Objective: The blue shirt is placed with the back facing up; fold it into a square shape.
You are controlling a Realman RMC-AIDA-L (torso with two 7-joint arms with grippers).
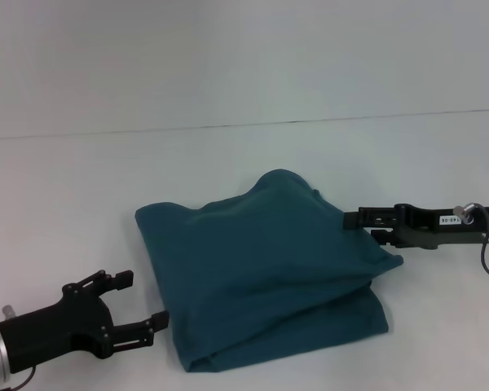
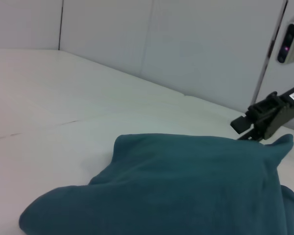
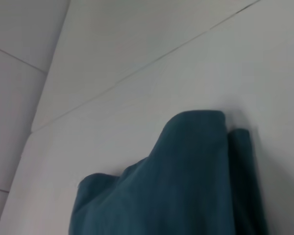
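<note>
Shirt (image 1: 261, 277): soft matte teal, folded roughly square.

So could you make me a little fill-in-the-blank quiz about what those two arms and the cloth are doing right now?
1. The blue shirt lies folded on the ____ table.
2. The left gripper sits beside the shirt with its fingers ____.
3. The right gripper meets the shirt at the edge on the robot's ____ side.

Missing words: white; open; right
</note>
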